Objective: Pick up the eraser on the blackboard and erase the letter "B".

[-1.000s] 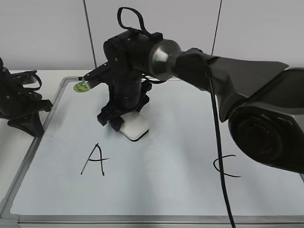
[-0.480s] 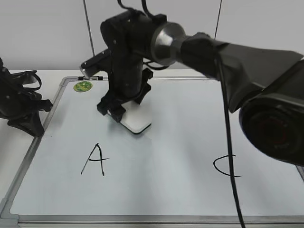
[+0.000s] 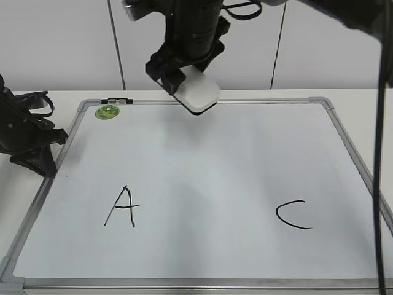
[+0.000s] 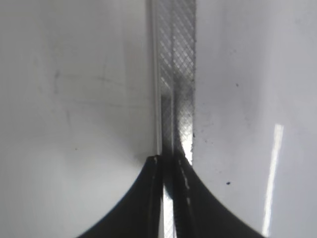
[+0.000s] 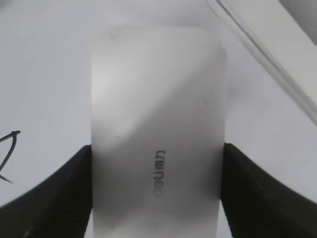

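Two letters are all I can read on the blackboard (image 3: 202, 184) from my exterior view: a black "A" (image 3: 123, 207) at the near left and a black "C" (image 3: 293, 216) at the near right, with bare white surface between them and no "B" that I can make out. My right gripper (image 3: 184, 78) has the eraser (image 3: 198, 91) clamped between its fingers and holds it in the air over the far edge of the board, left of centre, clear of the surface. From this angle the eraser sits tilted, its lower corner dipping toward the near right and its white face showing. On my right wrist view the eraser (image 5: 157, 148) fills the frame with its long axis running away from the camera, the black fingers (image 5: 54, 193) pressed against both long sides; small grey lettering on its top runs along that axis and seems to read "deli", though it is blurred. A round green sticker (image 3: 107, 111) lies in the far left corner of the board, its print too small to read. My left gripper (image 3: 34, 150) rests on the board's left frame; on the left wrist view its fingers (image 4: 148, 198) appear pressed together with nothing between them, over the silver frame strip (image 4: 176, 74).
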`<state>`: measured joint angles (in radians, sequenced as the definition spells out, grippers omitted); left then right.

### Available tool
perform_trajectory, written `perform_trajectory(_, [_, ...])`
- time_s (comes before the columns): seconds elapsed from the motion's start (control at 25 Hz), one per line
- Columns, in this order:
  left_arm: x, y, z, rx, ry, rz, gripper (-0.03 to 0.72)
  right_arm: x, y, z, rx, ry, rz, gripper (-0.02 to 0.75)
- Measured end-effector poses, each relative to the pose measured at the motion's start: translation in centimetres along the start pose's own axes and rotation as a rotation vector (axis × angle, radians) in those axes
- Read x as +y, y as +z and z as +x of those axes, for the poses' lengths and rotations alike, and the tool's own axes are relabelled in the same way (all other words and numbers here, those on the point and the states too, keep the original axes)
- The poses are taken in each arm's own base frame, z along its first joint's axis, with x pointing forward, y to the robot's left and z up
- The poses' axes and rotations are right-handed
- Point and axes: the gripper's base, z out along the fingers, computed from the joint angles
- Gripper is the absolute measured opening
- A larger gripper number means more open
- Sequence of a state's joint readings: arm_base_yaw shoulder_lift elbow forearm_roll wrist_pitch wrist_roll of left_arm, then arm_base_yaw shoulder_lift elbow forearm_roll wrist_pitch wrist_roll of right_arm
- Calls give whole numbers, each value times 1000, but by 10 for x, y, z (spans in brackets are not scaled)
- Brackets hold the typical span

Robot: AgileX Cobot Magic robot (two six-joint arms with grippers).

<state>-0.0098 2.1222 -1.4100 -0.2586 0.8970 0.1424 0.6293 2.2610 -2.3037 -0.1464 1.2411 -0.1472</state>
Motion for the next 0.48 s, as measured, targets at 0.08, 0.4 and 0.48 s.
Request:
perform_trajectory(0.08, [0, 0, 0, 0, 0, 0, 11, -15, -10, 8, 10, 24, 15, 545])
perform_trajectory(0.4, [0, 0, 0, 0, 0, 0, 11, -70, -22, 68, 163, 124, 61, 545])
perform_trajectory(0.48, [0, 0, 0, -2, 0, 0, 11, -93, -29, 93, 208, 200, 78, 545])
